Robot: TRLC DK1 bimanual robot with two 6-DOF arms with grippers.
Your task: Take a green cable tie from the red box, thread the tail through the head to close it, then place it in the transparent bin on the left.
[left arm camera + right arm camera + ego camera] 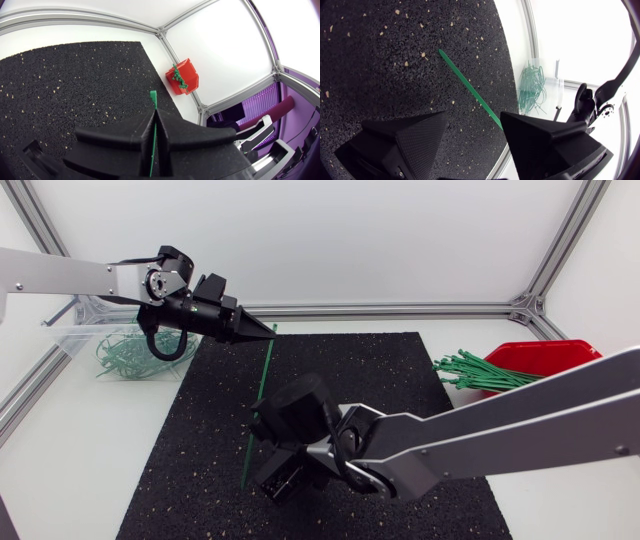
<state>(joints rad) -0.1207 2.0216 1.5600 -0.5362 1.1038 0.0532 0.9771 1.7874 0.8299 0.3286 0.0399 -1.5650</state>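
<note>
Seen from the head view, the right arm's wrist covers its own fingers. In the right wrist view, one end of the green cable tie (259,402) disappears behind a finger (540,140). The tie is a thin, straight green strip slanting above the black mat (200,440). The left gripper (268,330) is clamped on its upper end, with a short tip protruding. The right gripper (474,125) is spread wide near the tie; whether it touches the tie is unclear.

I've got my left gripper (154,113) and right gripper (474,118), so two. One black mat (380,380), one red box (560,356), one transparent bin (72,336). One green cable tie (262,395) out alone; the bunched ones I can't count.
</note>
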